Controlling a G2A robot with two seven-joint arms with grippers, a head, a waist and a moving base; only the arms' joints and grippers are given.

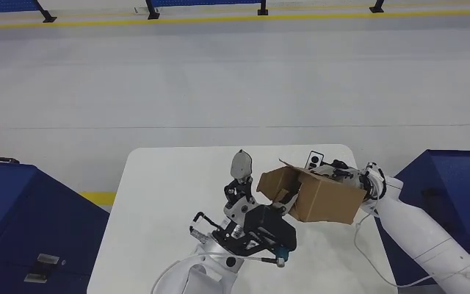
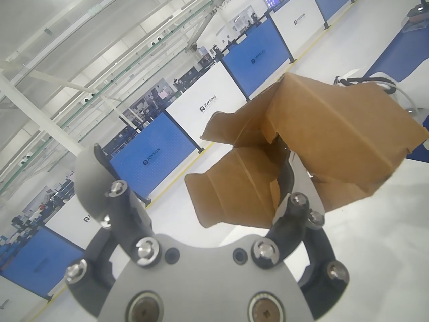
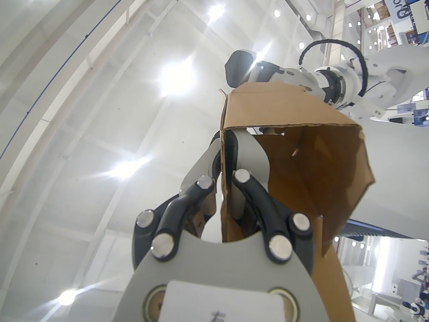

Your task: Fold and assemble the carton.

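Nearest to us, the left hand (image 2: pixel 192 164) is standing wide open: one finger is hanging free in the air and the other is sitting among the end flaps (image 2: pixel 234 189) of the carton (image 2: pixel 335 128). We cannot tell if it is pressing on them. The carton is hanging tilted in the air, above the right part of the tabletop (image 1: pixel 169 206), between the two hands. On its farther side the right hand (image 3: pixel 226 149) is pinching one wall of the carton, with a finger on each side of the cardboard. We are judging the work to be about in the middle. The body is already opened into a box shape with four walls. The flaps at the end beside the left hand are standing at different angles, only partly bent in and not lying flat. The end that the right wrist view is showing is looking open too. What is remaining, in our opinion, is to fold these flaps fully, tuck them in and close the carton. The tabletop is white and smooth. Blue panels (image 1: pixel 44 220) are standing at both sides of it. Beyond it a pale floor (image 1: pixel 220 88) is stretching out to a yellow line (image 1: pixel 220 16). Farther away, a row of blue and white partitions (image 2: pixel 254 58) is running through a large bright hall.
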